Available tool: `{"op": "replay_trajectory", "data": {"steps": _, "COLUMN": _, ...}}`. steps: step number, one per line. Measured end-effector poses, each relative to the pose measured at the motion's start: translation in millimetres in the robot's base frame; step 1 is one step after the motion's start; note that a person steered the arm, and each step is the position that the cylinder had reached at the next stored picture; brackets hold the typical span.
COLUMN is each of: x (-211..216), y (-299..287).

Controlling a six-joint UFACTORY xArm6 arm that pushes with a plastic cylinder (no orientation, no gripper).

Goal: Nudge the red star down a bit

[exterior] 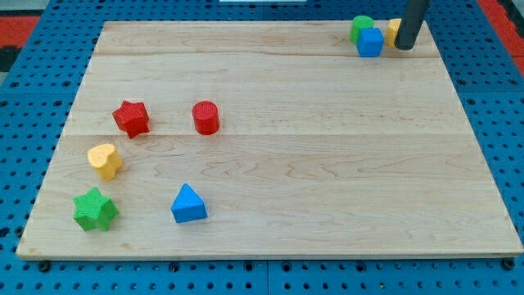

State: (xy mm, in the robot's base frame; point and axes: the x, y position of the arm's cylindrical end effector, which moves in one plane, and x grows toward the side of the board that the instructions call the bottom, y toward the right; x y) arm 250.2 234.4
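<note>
The red star (131,118) lies on the wooden board (327,164) at the view's left, a little above the middle. My tip (404,46) is far from it, at the view's top right corner. The tip touches or nearly touches a yellow block (394,32) there, which the rod partly hides. A red cylinder (205,117) stands just right of the red star.
A yellow heart (105,160) lies below the red star, a green star (95,210) further down, and a blue triangle (188,204) at the lower left. A blue cube (369,42) and a green block (361,26) sit at the top right, left of my tip.
</note>
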Motion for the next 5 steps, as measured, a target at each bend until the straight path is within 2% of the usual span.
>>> {"op": "replay_trajectory", "data": {"steps": 1, "x": -1, "y": 0}}
{"op": "replay_trajectory", "data": {"steps": 2, "x": 20, "y": 1}}
{"op": "replay_trajectory", "data": {"steps": 3, "x": 52, "y": -34}}
{"op": "replay_trajectory", "data": {"steps": 4, "x": 68, "y": -118}}
{"op": "replay_trajectory", "data": {"steps": 5, "x": 59, "y": -210}}
